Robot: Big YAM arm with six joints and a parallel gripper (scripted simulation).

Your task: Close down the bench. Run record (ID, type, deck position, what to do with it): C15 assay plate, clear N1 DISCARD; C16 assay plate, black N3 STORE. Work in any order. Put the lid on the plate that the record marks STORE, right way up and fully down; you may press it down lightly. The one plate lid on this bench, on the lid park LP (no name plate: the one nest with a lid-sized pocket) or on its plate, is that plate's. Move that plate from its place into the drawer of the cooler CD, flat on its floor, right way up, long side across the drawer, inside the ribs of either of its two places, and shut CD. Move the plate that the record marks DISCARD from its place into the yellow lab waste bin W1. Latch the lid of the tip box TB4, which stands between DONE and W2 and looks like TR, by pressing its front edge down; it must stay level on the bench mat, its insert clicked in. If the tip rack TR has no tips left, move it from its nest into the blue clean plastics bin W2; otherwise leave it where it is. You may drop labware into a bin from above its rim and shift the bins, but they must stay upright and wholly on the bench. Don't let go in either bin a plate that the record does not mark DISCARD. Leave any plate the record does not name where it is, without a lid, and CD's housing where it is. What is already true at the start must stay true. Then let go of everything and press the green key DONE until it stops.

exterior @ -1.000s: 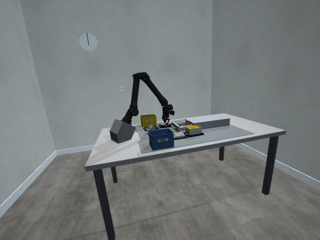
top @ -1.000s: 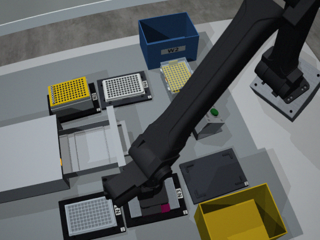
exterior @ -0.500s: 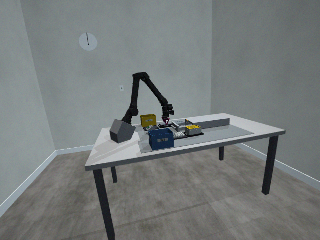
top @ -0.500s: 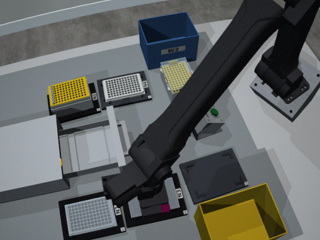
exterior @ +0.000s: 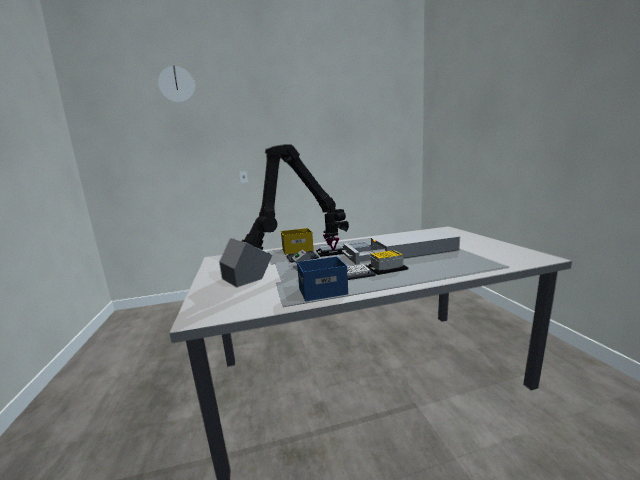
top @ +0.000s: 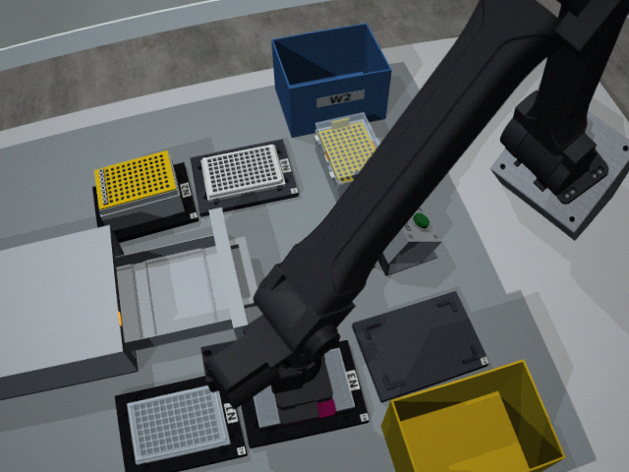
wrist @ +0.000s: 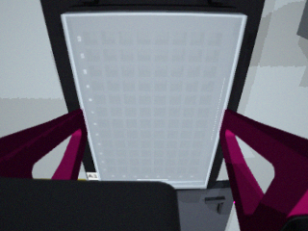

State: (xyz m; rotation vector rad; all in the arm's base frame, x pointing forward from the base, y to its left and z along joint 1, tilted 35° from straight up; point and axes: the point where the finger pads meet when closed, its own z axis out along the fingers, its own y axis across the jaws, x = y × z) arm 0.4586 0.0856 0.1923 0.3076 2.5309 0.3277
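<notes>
Cooler CD (top: 55, 299): grey housing at the left edge of the top view; its drawer (top: 175, 292) is pulled out and two ribbed places are seen on its floor.

Tip rack TR (top: 137, 185): yellow insert, seated on the nest marked N2; one column of tips is seen at its left edge.

Clear plate (top: 176, 423): seated on the nest marked N1, uncovered, left of N3.

White plate (top: 243, 171): seated on a nest beside TR.

Gripper (wrist: 154, 144): magenta fingers are clamped on the long sides of the lidded plate (wrist: 154, 96), which is seated at nest N3 (top: 350, 378); the black plate is covered by a translucent lid.

Tip box TB4 (top: 345, 147): placed just in front of blue bin W2 (top: 330, 96).

Green key DONE (top: 421, 219): partly hidden beside the arm.

Lid park (top: 419, 342): dark, right of N3.

Yellow bin (top: 472, 427): at the lower right.
</notes>
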